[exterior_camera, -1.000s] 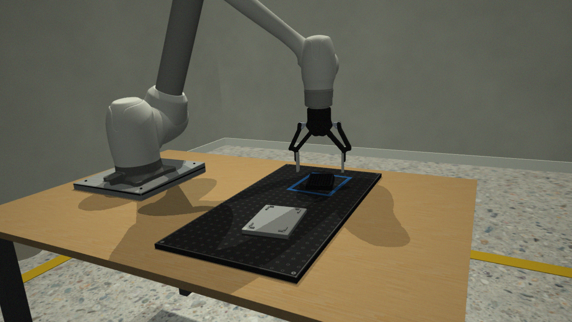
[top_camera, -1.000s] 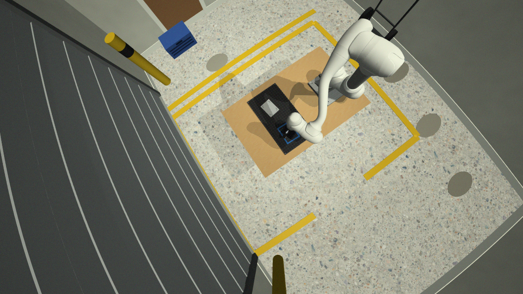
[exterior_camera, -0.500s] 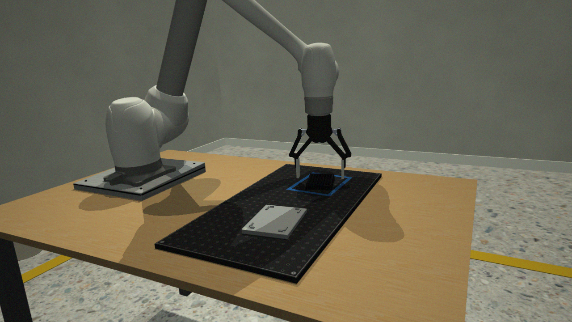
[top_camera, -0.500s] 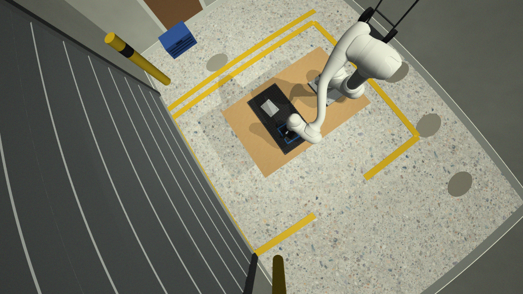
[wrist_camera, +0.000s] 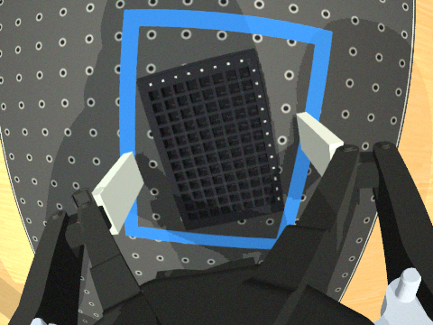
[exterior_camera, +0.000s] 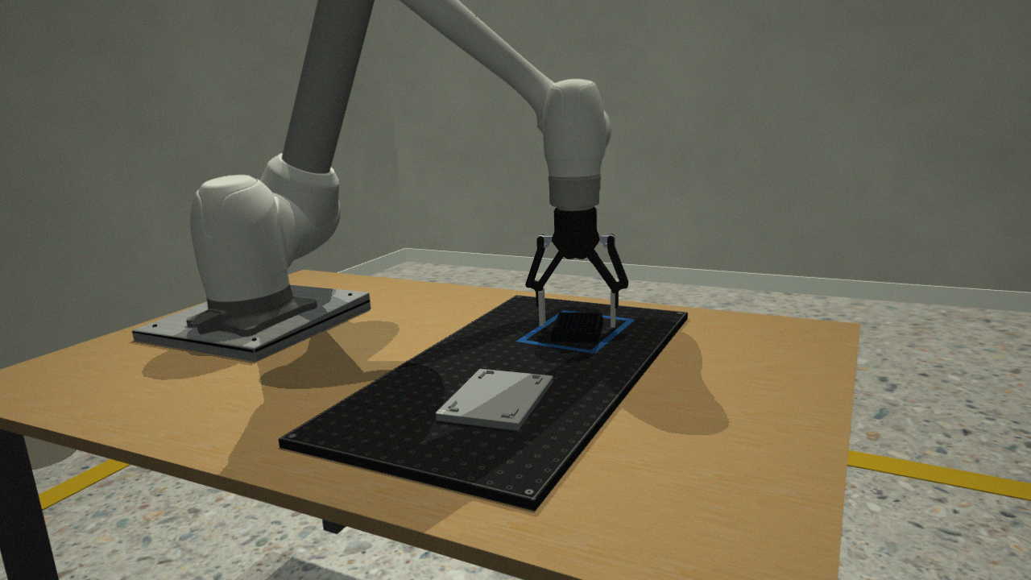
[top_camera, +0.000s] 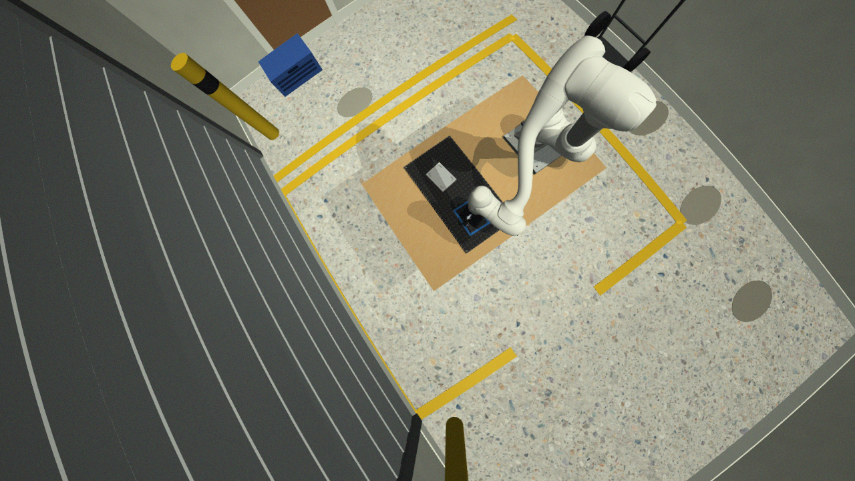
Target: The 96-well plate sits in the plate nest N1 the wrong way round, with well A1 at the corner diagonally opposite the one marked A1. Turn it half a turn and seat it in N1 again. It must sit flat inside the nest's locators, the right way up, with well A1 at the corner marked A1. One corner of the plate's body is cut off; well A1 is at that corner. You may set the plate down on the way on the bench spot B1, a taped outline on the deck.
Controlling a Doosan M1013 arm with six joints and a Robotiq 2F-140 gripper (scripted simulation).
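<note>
The black 96-well plate [wrist_camera: 211,147] lies flat inside the blue taped outline B1 [wrist_camera: 229,23] on the black deck, turned a little askew to the tape. In the exterior view the plate [exterior_camera: 577,326] sits at the far end of the deck. My gripper [exterior_camera: 576,317] is lowered over it, with one finger on each long side. In the wrist view the gripper [wrist_camera: 219,164] is open, and both pads stand a small gap away from the plate. The grey nest N1 [exterior_camera: 494,398] is empty, nearer the deck's front. I cannot make out the cut corner.
The black perforated deck [exterior_camera: 432,440] lies on a wooden table. The arm's base plate [exterior_camera: 252,317] is bolted at the table's left. In the overhead view the arm hides most of B1; the nest [top_camera: 440,177] is in plain sight.
</note>
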